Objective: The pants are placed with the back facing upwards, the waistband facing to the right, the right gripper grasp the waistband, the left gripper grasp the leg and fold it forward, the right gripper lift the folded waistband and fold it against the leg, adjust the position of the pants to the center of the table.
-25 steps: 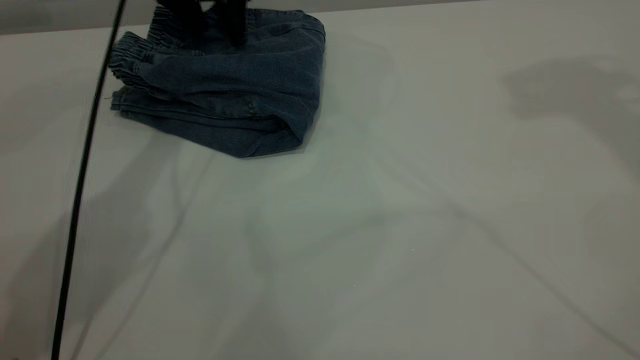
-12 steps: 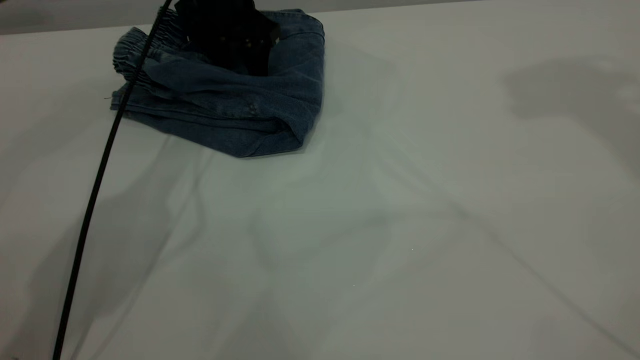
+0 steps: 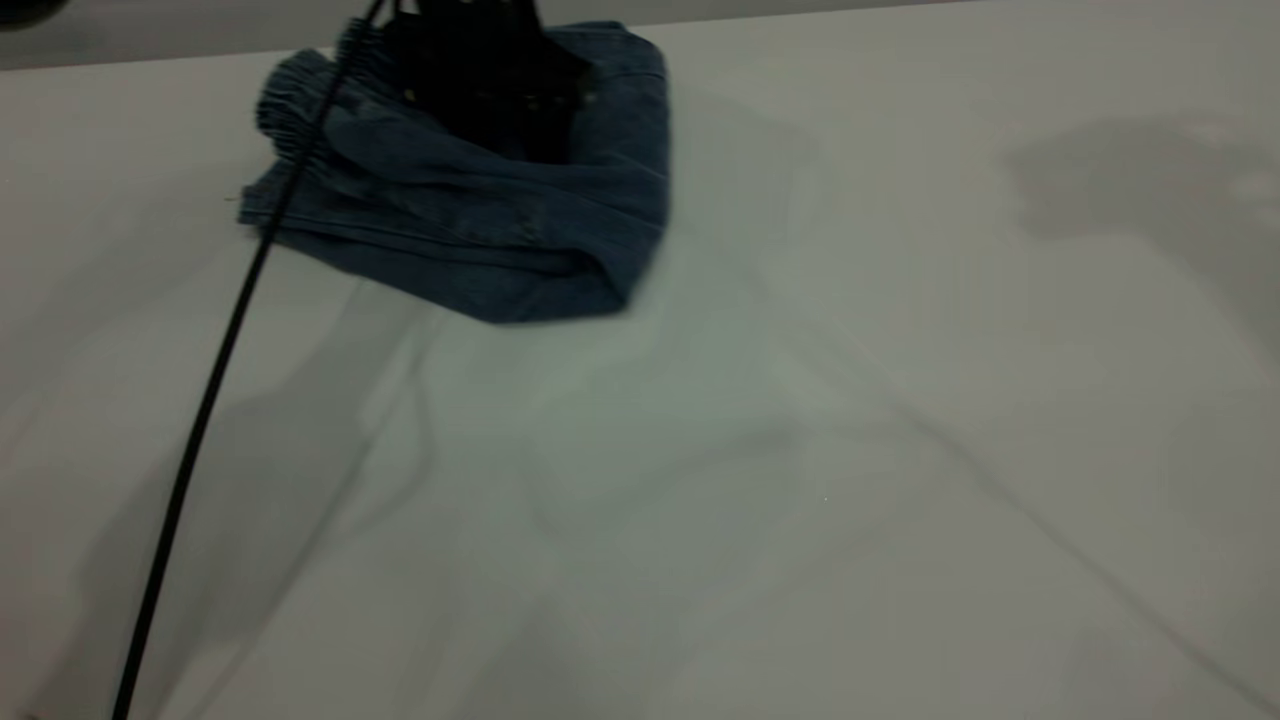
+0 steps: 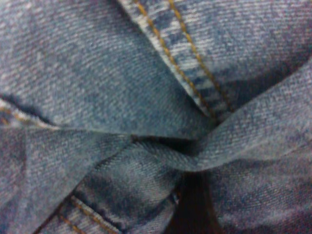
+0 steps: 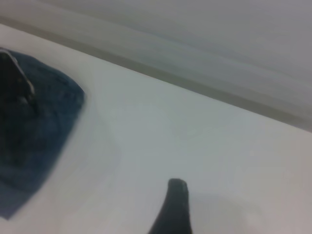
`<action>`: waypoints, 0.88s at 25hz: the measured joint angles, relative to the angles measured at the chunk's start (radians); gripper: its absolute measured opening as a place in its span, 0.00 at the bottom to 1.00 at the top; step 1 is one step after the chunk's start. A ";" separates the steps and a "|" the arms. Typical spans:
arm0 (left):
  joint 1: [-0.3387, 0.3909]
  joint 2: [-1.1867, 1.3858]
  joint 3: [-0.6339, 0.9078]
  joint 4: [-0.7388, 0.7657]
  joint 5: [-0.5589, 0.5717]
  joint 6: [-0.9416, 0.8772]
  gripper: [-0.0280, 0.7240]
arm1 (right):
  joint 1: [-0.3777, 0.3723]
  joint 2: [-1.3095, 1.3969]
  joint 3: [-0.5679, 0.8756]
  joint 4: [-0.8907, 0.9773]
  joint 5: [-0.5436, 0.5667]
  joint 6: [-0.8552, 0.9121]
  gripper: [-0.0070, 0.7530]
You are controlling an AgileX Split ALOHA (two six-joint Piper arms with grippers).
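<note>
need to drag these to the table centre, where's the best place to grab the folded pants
Judging by the fold, grip the pants at the thick rounded fold edge nearest the table's middle, coming from the open tabletop side. There the layers stack together, so one pinch likely takes all of them. The ruffled waistband end looks looser and could unfold. The left gripper is already down on top of the bundle.

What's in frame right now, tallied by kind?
Folded denim pants: 1
Grippers: 2, the left gripper down on the pants, the right gripper over bare table
Black cable: 1
White table: 1
Total: 5
</note>
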 joint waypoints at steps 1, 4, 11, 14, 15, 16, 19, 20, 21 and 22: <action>-0.011 -0.001 0.000 -0.005 0.001 -0.009 0.74 | 0.000 0.000 0.000 0.000 0.000 0.000 0.78; -0.050 -0.004 0.001 -0.010 0.003 -0.039 0.74 | 0.000 0.001 0.000 0.001 -0.004 0.000 0.78; -0.145 -0.048 0.003 -0.033 0.008 -0.110 0.74 | 0.000 0.001 0.000 0.001 -0.010 0.000 0.78; -0.180 -0.072 0.001 -0.022 0.005 -0.104 0.74 | 0.000 0.001 0.000 0.001 -0.010 0.000 0.78; -0.186 -0.078 0.001 -0.015 0.005 -0.090 0.74 | 0.000 0.001 0.000 0.001 -0.010 0.000 0.78; -0.188 -0.084 0.001 -0.006 0.005 -0.066 0.74 | 0.000 0.001 0.000 0.001 -0.010 0.000 0.78; -0.185 -0.087 -0.004 0.041 0.000 0.034 0.74 | 0.000 0.001 0.000 0.001 -0.010 0.000 0.78; -0.183 -0.086 -0.004 0.062 0.001 0.077 0.74 | 0.000 0.001 0.000 0.001 -0.010 0.000 0.78; -0.177 -0.086 -0.004 0.086 0.001 0.118 0.74 | 0.000 0.001 0.000 0.001 -0.010 0.000 0.78; -0.173 -0.086 -0.004 0.101 0.001 0.157 0.74 | 0.000 0.001 0.000 0.001 -0.010 0.000 0.78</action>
